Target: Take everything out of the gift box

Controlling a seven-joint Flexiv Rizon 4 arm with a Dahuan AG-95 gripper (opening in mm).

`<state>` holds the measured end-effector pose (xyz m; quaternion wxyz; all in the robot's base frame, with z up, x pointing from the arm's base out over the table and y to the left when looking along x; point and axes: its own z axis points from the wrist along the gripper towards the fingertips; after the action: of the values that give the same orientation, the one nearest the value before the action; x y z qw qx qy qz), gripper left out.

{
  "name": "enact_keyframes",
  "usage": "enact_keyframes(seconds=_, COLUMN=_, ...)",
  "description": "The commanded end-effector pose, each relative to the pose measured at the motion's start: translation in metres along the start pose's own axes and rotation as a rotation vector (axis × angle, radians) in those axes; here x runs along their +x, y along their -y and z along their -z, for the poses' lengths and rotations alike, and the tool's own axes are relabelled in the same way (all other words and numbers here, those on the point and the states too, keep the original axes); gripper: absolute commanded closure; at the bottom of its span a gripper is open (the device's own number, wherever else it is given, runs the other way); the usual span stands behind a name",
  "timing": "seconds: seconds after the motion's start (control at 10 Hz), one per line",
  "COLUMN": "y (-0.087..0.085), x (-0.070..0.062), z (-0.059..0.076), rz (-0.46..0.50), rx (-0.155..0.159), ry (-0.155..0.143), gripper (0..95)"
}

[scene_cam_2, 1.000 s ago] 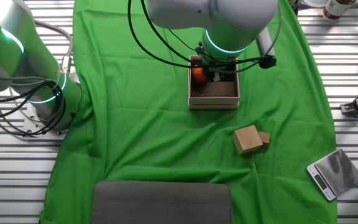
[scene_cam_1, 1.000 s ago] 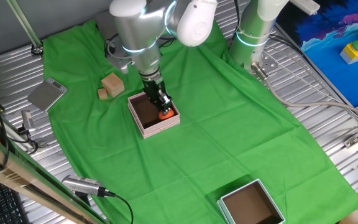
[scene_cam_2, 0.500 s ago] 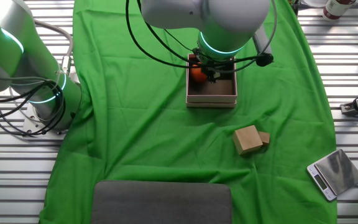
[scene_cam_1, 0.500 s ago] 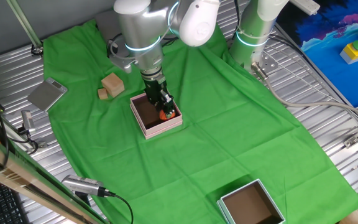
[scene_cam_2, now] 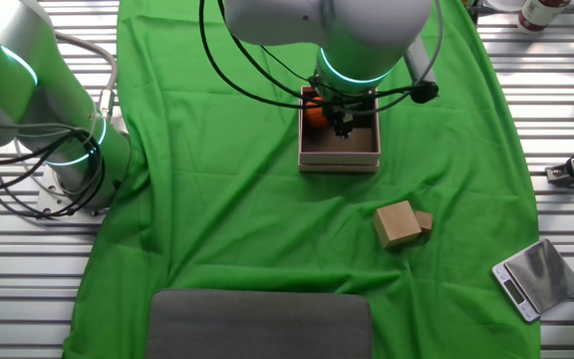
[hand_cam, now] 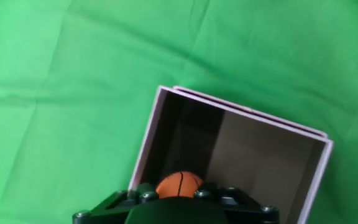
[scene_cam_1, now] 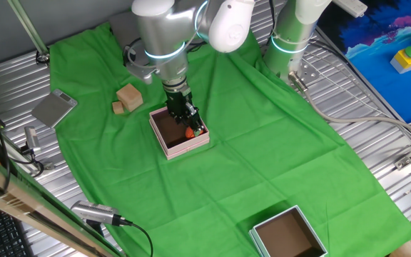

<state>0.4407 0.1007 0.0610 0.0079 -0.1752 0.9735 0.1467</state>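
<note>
Now the gripper [scene_cam_1: 189, 128] sits about as low in the gift box [scene_cam_1: 164, 145] as a second ago, closing around the orange ball [hand_cam: 178, 185] in the box's corner; whether it is clamped cannot be told. Outside the box, the tan wooden cube [scene_cam_2: 396, 223] rests on wrinkled green cloth [scene_cam_2: 237, 214]. Only the smooth, seamed ball remains inside the pink-walled box.

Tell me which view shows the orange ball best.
The hand view: the orange ball sits partly blocked inside the gift box, seam visible, right at the hand. One fixed view shows only an orange sliver beside the fingers.
</note>
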Motion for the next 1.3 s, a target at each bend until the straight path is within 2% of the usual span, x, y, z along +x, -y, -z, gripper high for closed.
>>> enact_keyframes(seconds=0.1, y=0.0, x=0.0, z=0.001, rz=0.002, rx=0.0, ry=0.001, gripper=19.0)
enact_keyframes(seconds=0.5, y=0.009, x=0.004, z=-0.012, rz=0.007, rx=0.006, ry=-0.001, gripper=19.0)
enact_keyframes(seconds=0.9, y=0.01, x=0.004, z=-0.015, rz=-0.003, rx=-0.001, ry=-0.005, gripper=19.0)
enact_keyframes(seconds=1.0, y=0.01, x=0.004, z=-0.017, rz=-0.004, rx=0.007, ry=-0.008, gripper=19.0)
enact_keyframes(seconds=1.2, y=0.015, x=0.003, z=-0.025, rz=0.024, rx=0.016, ry=-0.005, gripper=19.0)
enact_keyframes(seconds=1.3, y=0.016, x=0.003, z=-0.027, rz=0.031, rx=0.007, ry=0.003, gripper=19.0)
